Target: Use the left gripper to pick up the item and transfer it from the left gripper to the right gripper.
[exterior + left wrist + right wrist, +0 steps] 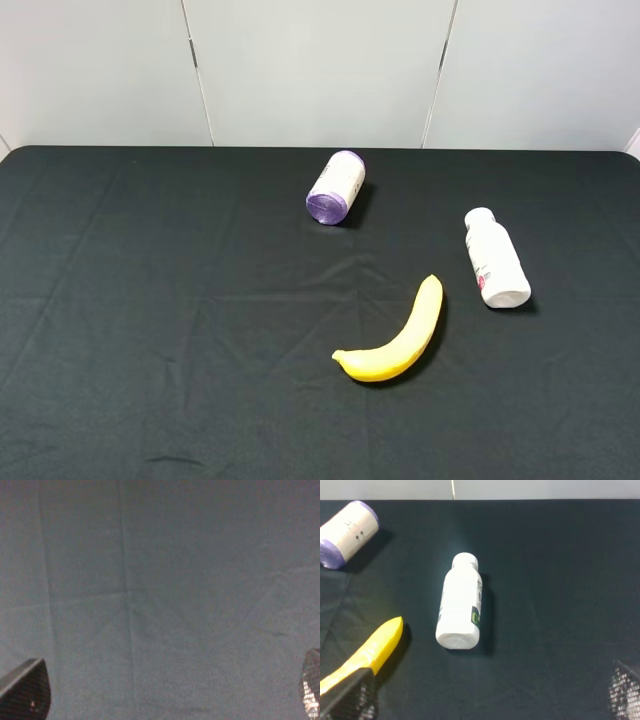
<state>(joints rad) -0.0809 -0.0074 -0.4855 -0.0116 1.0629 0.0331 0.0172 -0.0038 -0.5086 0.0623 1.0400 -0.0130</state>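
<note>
The item, a small white bottle [495, 262], lies on its side on the black cloth at the right, cap pointing to the back. It also shows in the right wrist view [460, 605], ahead of the right gripper [487, 695], which is open and empty with its fingertips [350, 697] wide apart. The left gripper [167, 692] is open and empty over bare cloth; only its fingertips [25, 692] show. No task object shows in the left wrist view. Neither arm shows in the exterior high view.
A yellow banana [395, 335] lies just left of the bottle, nearer the front, and shows in the right wrist view [367, 652]. A white roll with a purple end [336, 187] lies at the back middle. A black cloth [150, 300] covers the table; pale wall panels stand behind.
</note>
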